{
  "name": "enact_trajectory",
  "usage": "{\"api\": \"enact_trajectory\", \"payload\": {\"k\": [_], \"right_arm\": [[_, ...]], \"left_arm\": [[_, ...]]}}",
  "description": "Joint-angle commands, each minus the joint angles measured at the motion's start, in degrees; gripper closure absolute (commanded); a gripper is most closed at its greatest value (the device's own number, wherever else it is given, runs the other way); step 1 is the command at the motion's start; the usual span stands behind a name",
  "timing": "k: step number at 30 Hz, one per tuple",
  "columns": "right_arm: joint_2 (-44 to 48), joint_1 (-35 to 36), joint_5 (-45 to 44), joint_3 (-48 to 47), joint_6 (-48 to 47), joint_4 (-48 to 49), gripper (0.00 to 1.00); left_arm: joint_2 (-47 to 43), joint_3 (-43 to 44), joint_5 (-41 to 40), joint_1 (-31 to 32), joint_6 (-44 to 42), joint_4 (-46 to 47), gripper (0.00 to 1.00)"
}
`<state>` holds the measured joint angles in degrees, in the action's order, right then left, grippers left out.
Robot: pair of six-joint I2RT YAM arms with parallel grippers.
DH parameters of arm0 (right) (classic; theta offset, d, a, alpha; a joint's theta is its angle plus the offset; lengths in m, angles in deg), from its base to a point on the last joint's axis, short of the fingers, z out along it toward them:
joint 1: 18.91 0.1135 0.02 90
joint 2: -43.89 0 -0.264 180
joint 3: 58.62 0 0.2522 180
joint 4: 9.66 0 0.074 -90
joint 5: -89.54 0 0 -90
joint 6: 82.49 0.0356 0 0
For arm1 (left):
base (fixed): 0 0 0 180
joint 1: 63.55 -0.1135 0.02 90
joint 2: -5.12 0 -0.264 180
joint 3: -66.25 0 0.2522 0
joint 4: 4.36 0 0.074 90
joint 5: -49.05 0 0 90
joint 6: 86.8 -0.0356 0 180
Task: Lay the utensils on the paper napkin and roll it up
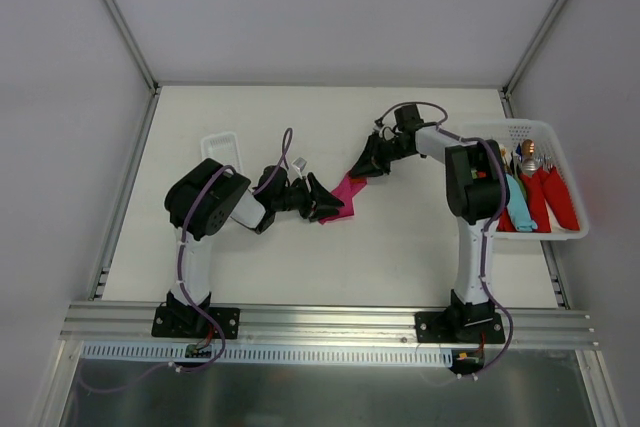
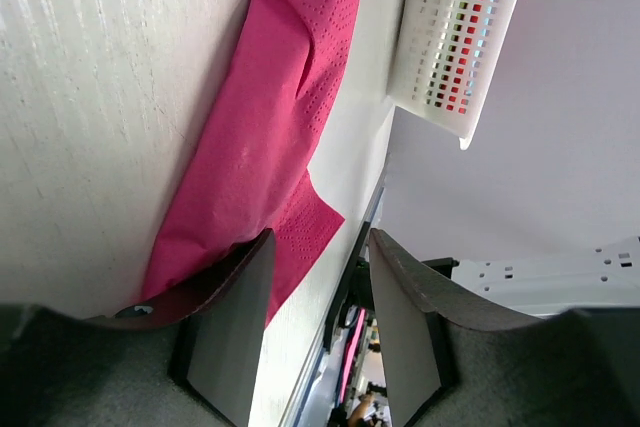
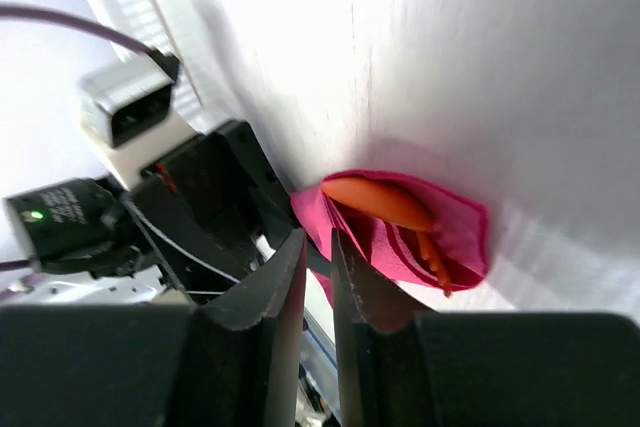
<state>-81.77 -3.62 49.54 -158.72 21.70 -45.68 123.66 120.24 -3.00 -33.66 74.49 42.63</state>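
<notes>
L gripper (image 2: 320, 243) open at napkin (image 2: 270, 137) edge — spoon (image 3: 380, 203) inside fold.

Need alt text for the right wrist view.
A magenta napkin lies folded on the white table, with the orange spoon and fork tucked inside. The right gripper, fingers close together, points at its near edge; the left gripper sits at its left side.
</notes>
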Motion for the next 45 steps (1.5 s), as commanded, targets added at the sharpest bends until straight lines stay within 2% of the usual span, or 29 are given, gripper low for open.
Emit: {"api": "enact_trajectory", "payload": {"k": [1, 9, 19, 23, 28, 31, 38, 45], "right_arm": [[0.9, -0.8, 1.5, -3.8, 2.9, 2.0, 0.80], [-3.4, -1.1, -3.1, -5.1, 2.0, -1.1, 0.82], [-4.8, -1.6, -10.4, -8.3, -2.5, -7.7, 0.89], [-2.2, -2.1, -6.5, -8.1, -2.4, -7.4, 0.88], [3.9, -1.4, 2.8, -2.8, 4.1, 2.4, 0.88], [6.8, 0.5, 4.9, -0.3, 6.7, 5.7, 0.87], [5.3, 5.1, 5.1, 3.9, 7.9, 8.0, 0.87], [1.4, 5.3, 1.8, 7.2, 5.8, 6.7, 0.89]], "left_arm": [[4.2, -2.9, -5.4, -0.9, -2.6, -11.2, 0.55], [3.7, -2.7, -5.9, -1.0, -3.3, -12.6, 0.55], [3.6, -3.0, -6.3, -1.1, -3.4, -13.1, 0.56], [3.5, -3.0, -6.8, -1.0, -3.5, -14.0, 0.56], [3.5, -2.7, -7.1, -1.0, -3.8, -14.9, 0.57], [3.1, -2.4, -7.4, -1.0, -4.3, -15.4, 0.57], [1.3, -2.1, -8.1, -1.0, -5.9, -16.7, 0.57], [-0.4, -1.6, -7.9, -1.0, -7.8, -17.0, 0.58]]}}
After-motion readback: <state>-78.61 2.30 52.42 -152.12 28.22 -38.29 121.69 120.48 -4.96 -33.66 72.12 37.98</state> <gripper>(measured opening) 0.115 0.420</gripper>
